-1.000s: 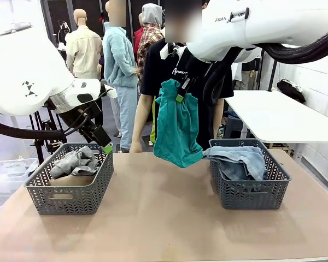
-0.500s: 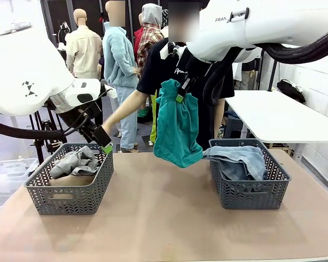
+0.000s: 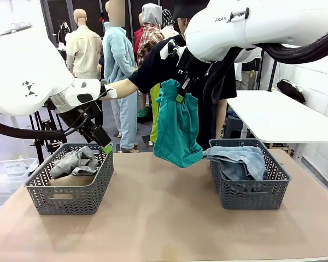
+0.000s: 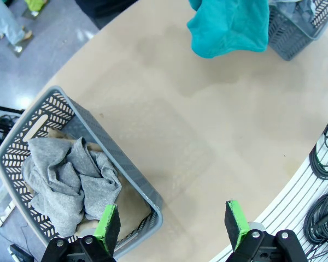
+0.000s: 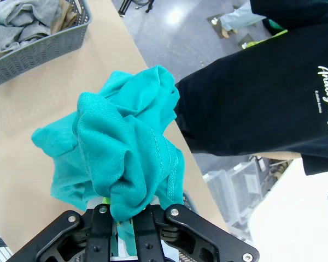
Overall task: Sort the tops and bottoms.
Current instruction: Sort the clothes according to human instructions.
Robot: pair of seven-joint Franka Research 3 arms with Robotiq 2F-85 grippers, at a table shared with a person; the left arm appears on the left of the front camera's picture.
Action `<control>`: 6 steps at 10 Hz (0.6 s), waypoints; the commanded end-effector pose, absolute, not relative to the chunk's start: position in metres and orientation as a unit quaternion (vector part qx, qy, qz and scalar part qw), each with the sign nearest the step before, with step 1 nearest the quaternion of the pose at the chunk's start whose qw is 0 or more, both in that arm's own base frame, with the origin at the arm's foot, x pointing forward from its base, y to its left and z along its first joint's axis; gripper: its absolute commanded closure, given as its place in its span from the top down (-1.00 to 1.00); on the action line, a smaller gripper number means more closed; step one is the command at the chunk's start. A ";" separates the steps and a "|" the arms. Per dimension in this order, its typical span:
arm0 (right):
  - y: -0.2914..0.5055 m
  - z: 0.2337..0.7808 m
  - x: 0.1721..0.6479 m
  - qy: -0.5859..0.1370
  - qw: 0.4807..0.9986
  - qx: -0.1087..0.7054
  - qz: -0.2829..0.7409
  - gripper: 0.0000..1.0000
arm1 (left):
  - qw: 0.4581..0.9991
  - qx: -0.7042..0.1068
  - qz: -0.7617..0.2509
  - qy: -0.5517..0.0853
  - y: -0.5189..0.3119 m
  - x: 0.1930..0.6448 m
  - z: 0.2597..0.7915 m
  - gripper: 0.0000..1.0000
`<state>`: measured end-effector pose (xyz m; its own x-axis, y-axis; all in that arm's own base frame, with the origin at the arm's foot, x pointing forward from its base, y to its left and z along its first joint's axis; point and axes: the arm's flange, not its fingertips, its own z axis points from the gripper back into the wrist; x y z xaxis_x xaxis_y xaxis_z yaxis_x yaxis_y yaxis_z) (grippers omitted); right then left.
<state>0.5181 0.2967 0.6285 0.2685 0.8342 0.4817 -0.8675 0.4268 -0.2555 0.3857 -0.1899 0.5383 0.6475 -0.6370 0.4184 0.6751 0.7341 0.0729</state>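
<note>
1. Person (image 3: 153, 71) has reached across to the left arm; handling paused, I judge.
2. Teal tee (image 3: 176, 125) unmoved, hanging mid-table, pinched by right gripper (image 3: 180, 97).
3. Grey tee (image 3: 76, 161) binned left; left gripper (image 4: 172, 228) wide, empty.

A plain tan worktop (image 3: 164, 218) is filling the lower part of the front view, its near edge running along the bottom and its far edge lying just behind two grey baskets. Beyond its far right corner a white table (image 3: 284, 117) is standing against a white wall (image 3: 317, 82) of panelled blocks. The floor (image 5: 169, 33) beyond the worktop's far edge is showing grey and glossy, catching a bright patch of overhead light. Dark panels (image 3: 57, 16) are closing off the back of the room behind the mannequins. Off one edge of the worktop, coiled black cables (image 4: 325, 164) are lying on a ribbed white surface.
</note>
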 end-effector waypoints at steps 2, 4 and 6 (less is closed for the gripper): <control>0.298 0.631 0.520 -0.282 0.796 0.031 0.534 -1.00 | 0.906 -0.048 -0.363 -0.211 -0.188 0.387 0.538 1.00; 0.298 0.631 0.520 -0.282 0.796 0.031 0.534 -1.00 | 0.906 -0.048 -0.363 -0.211 -0.188 0.387 0.538 1.00; 0.298 0.631 0.520 -0.282 0.796 0.031 0.534 -1.00 | 0.906 -0.048 -0.363 -0.211 -0.188 0.387 0.538 1.00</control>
<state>0.5181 0.2967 0.6285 0.2685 0.8342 0.4817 -0.8675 0.4268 -0.2555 0.3857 -0.1899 0.5383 0.6475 -0.6370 0.4184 0.6751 0.7341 0.0729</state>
